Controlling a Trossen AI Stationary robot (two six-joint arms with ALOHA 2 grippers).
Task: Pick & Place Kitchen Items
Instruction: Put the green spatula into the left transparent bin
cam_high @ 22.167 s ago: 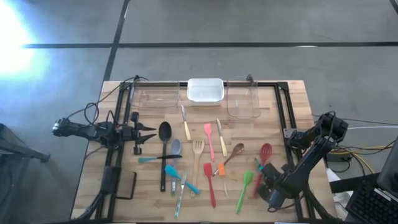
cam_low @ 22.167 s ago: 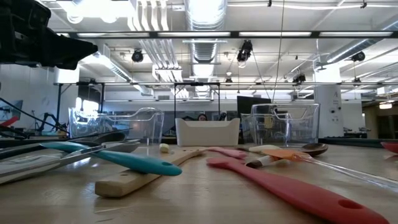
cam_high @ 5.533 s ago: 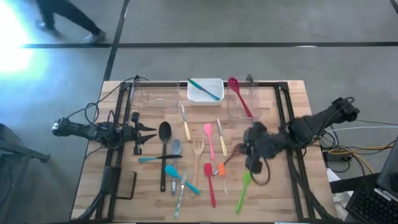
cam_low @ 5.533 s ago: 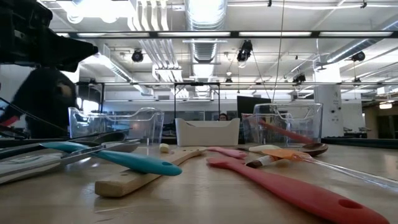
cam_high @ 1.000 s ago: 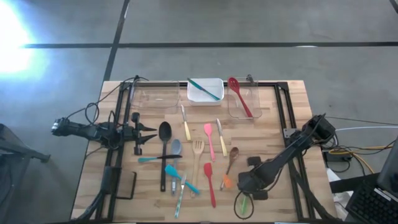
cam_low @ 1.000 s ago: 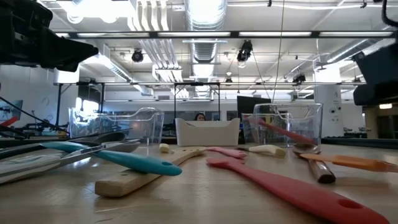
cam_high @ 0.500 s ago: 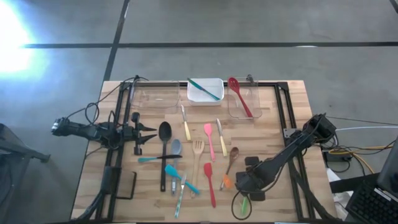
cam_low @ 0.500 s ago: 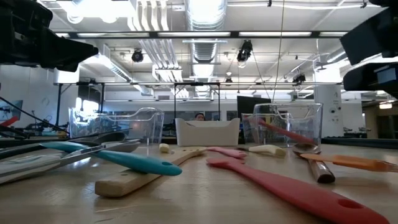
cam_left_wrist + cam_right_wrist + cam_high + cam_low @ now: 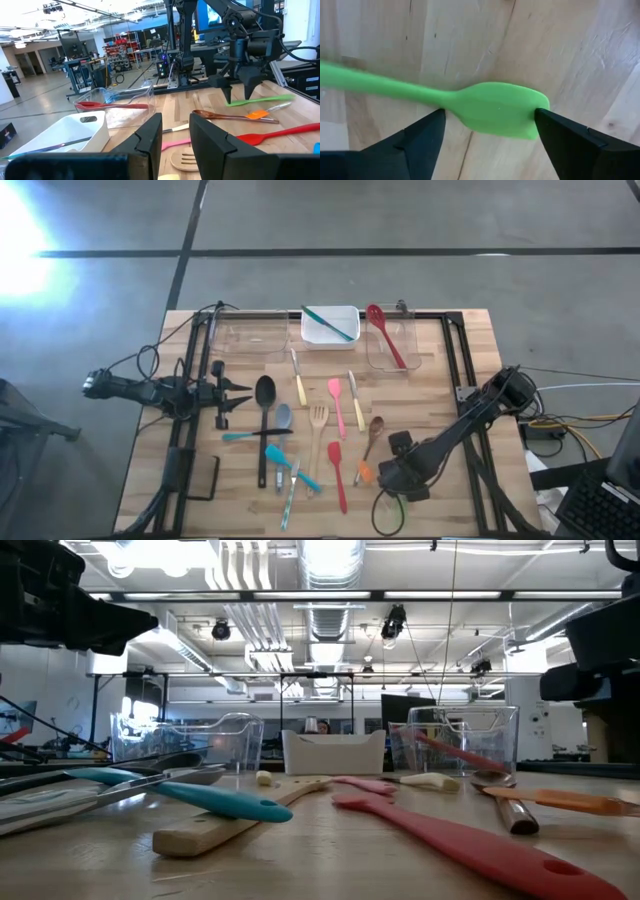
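A green spatula point(image 9: 495, 110) lies flat on the wooden table near its near right corner; its handle point(image 9: 270, 99) also shows in the left wrist view. My right gripper point(image 9: 490, 114) points down over it, open, one finger on each side of the blade, and I see no touch. The high view shows this gripper point(image 9: 395, 473) covering the spatula. My left gripper point(image 9: 175, 135) stays open at the table's left edge, level, holding nothing. Other kitchen items lie mid-table: a black ladle point(image 9: 265, 395), a wooden fork point(image 9: 318, 425), a red spatula point(image 9: 337, 472).
An orange spatula point(image 9: 360, 472) and a wooden spoon point(image 9: 375, 430) lie just left of my right gripper. At the far edge stand a clear tub point(image 9: 250, 340), a white tub point(image 9: 312, 335) with a teal utensil and a clear tub point(image 9: 405, 352) with a red spoon point(image 9: 385, 335).
My right gripper has moved over the green spatula and has turned a lot; the arm's dark bulk has shifted in the low view. The red spoon is now in the right clear tub and the teal utensil in the white tub.
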